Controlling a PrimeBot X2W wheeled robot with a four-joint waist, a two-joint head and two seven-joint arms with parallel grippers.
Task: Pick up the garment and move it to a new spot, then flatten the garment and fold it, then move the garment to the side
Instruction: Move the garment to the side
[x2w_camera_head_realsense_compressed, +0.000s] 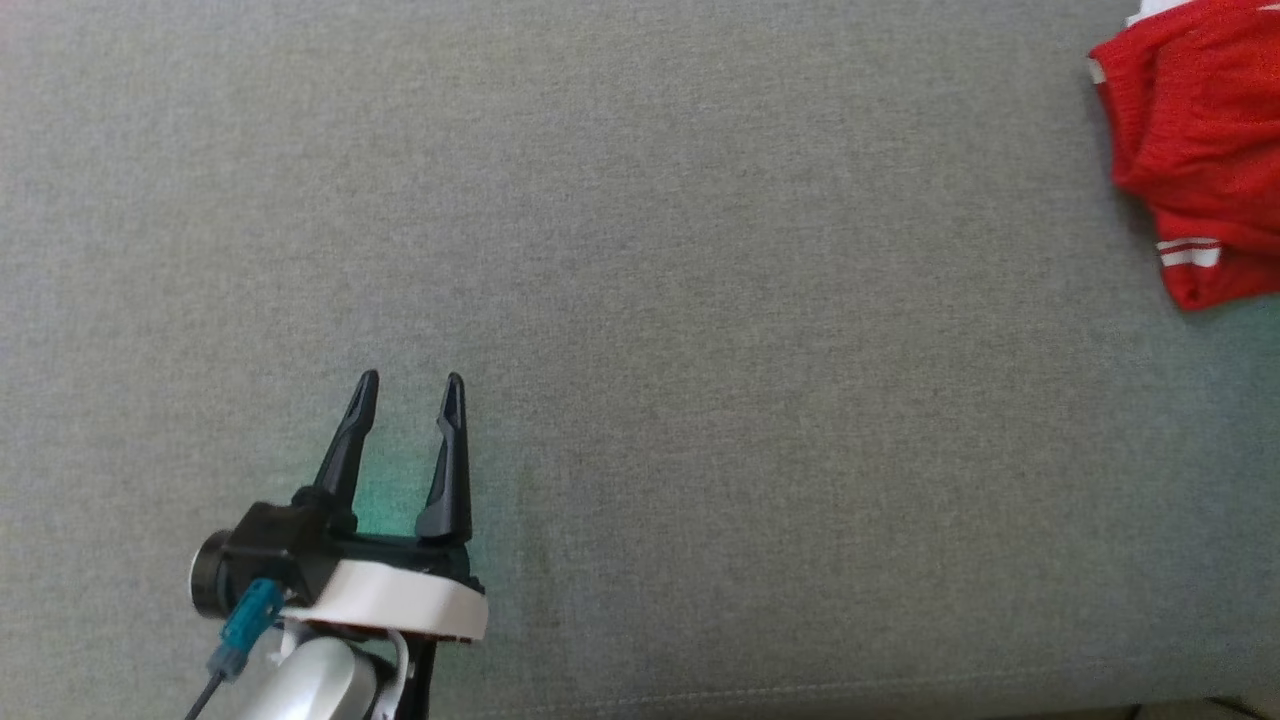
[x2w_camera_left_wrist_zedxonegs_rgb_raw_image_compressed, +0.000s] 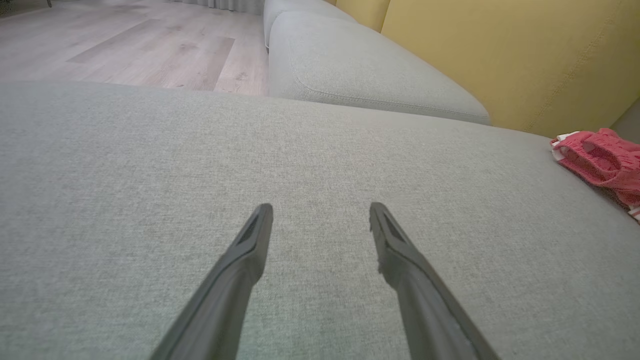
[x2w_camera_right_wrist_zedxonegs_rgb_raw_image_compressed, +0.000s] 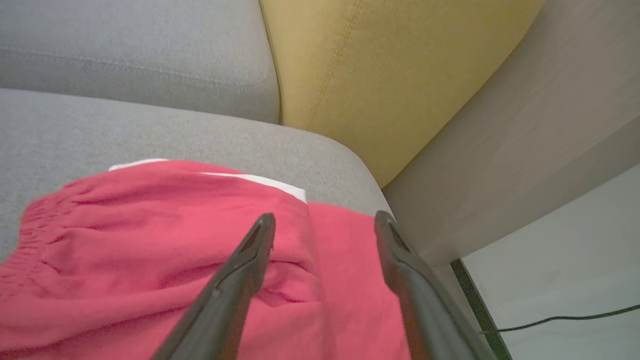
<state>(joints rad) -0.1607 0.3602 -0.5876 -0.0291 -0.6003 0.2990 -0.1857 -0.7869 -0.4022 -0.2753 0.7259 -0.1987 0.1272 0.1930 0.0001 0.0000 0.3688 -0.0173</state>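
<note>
Red garment (x2w_camera_head_realsense_compressed: 1190, 150) is bunched up at the right end of the grey sofa cushion (x2w_camera_head_realsense_compressed: 700, 300), near its far corner. The right gripper (x2w_camera_right_wrist_zedxonegs_rgb_raw_image_compressed: 325, 217) is just over it, fingers spread, pinching nothing. The left gripper (x2w_camera_head_realsense_compressed: 412, 385) is spread too, over bare cushion well apart from the garment.

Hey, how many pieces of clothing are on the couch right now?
1. The red garment lies bunched at the right end of the grey seat cushion, just beyond the open right gripper. Another could be hidden beneath it or out of frame.
</note>
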